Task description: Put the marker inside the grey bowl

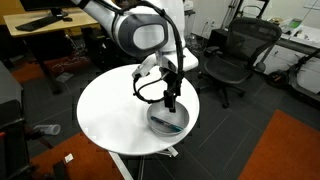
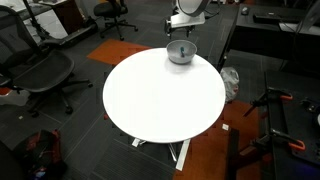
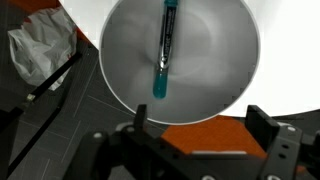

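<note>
Claw [image 3: 197, 116] wide open, empty, over the grey bowl [image 3: 215, 45]; marker [image 3: 164, 50] lies inside. We could clip the rim retracting and tip it off the table [image 1: 110, 110].

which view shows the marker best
The wrist view: the marker lies whole inside the grey bowl, teal end plain. In both exterior views the grey bowl shows, but the marker is too small to make out.

The thin dark teal-tipped marker [image 3: 164, 50] lies inside the round, deep, light grey bowl [image 3: 220, 70], which stands near the edge of the round white table [image 2: 150, 100].
</note>
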### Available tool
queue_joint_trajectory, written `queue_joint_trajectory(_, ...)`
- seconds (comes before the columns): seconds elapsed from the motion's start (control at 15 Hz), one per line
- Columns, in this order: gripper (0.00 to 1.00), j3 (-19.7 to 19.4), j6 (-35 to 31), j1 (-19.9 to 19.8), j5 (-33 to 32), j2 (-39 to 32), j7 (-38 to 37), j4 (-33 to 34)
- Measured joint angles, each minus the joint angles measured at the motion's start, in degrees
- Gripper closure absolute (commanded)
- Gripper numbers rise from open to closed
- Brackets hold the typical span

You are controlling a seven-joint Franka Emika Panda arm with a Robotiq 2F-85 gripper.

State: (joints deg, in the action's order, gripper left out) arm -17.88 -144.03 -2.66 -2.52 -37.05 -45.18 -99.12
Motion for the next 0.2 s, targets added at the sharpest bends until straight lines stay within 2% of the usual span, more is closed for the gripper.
queue_joint_trajectory(0.2, 0.00, 0.0, 0.1, 0.0, 0.0, -0.1, 0.0, 0.0)
